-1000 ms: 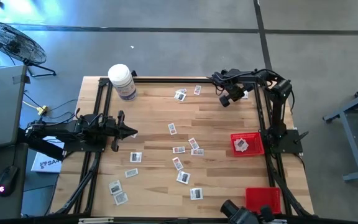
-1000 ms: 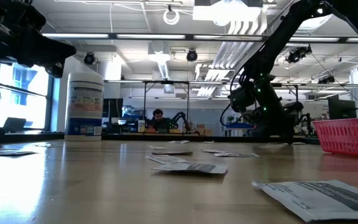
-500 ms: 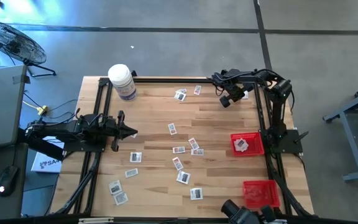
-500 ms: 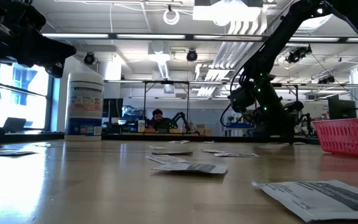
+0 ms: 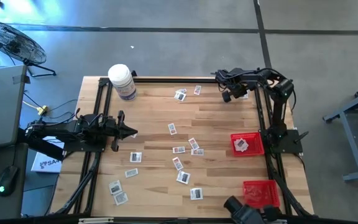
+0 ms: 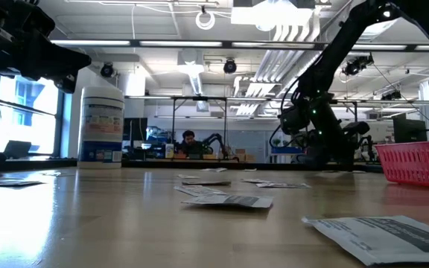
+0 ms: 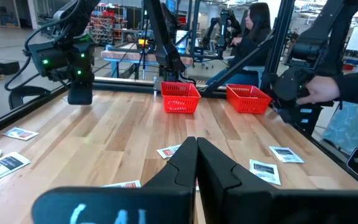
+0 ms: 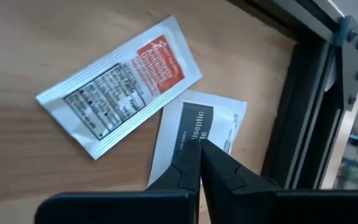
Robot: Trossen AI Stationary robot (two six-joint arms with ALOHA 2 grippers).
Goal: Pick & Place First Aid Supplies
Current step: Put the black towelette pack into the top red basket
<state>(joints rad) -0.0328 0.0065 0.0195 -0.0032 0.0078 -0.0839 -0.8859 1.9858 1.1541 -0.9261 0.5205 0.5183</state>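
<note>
Small flat white-grey packets (image 5: 178, 150) lie scattered flat over the middle of the wooden table. My right gripper (image 5: 227, 97) hangs shut near the far right corner, fingers pointing down. In the right wrist view its tips (image 8: 199, 144) stand over a white packet with dark print (image 8: 219, 124), whose end lies under a red-printed packet (image 8: 120, 87). The low view shows this gripper (image 6: 295, 123) above the tabletop. My left gripper (image 5: 134, 131) waits shut at the left side, held level above the table (image 7: 197, 142).
A white bottle with a purple label (image 5: 122, 81) stands at the far left corner. One red mesh basket (image 5: 247, 144) at the right edge holds a packet; a second (image 5: 261, 193) sits at the near right corner. A person's hand (image 7: 319, 93) shows beyond it.
My right gripper has moved a little toward the table's far right corner, staying shut. The red basket at the near right corner has slid slightly toward the far edge.
</note>
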